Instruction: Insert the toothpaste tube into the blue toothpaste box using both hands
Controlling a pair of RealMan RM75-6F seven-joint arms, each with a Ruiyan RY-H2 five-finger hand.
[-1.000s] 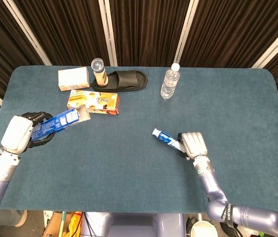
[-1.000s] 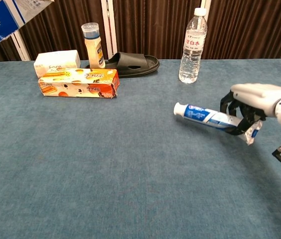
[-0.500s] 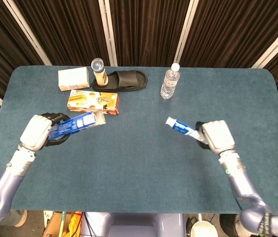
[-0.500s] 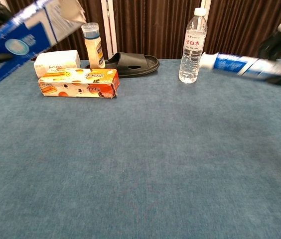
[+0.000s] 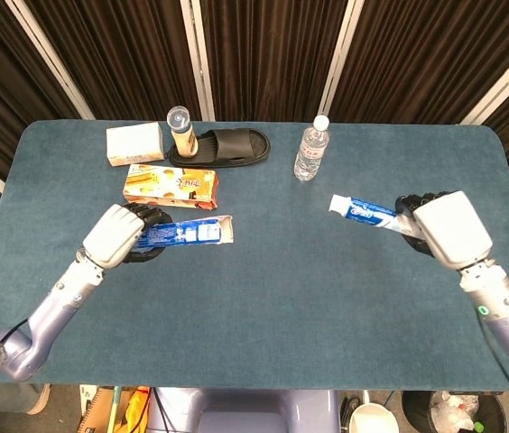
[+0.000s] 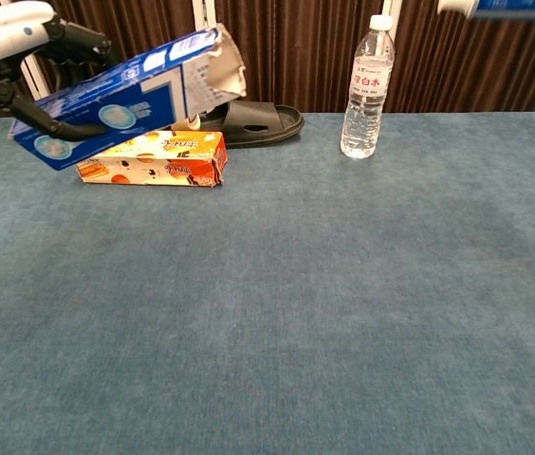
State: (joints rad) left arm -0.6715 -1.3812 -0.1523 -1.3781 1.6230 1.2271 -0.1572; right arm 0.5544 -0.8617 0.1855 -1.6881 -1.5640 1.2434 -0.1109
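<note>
Since the earlier frames the tube was raised off the bench and the box carried inward; the box was swung from a steep tilt to near level.

Left hand point(image 5: 121, 236): fingers were wrapped around the closed rear end of the blue toothpaste box point(image 5: 187, 234), which was held clear of the bench point(image 5: 263, 298), its open flapped mouth pointed toward the centre. The box was judged light, thin-walled card, easily crushed; the rear-end hold was judged suitable, since the mouth is left free. No contents could be seen through the mouth; it was taken as empty.

Right hand point(image 5: 444, 227): fingers were closed on the crimped tail of the toothpaste tube point(image 5: 367, 213), held aloft with its white cap directed at the box and well apart from it. The tube was judged soft, glossy and somewhat slippery, likely to sag at the cap end.

Noted at the far edge: a cream box point(image 5: 134, 142), an orange snack box point(image 5: 171, 186), a capped bottle point(image 5: 180, 132) standing by a black slipper point(image 5: 227, 146), and a water bottle point(image 5: 310, 149), apparently filled.
</note>
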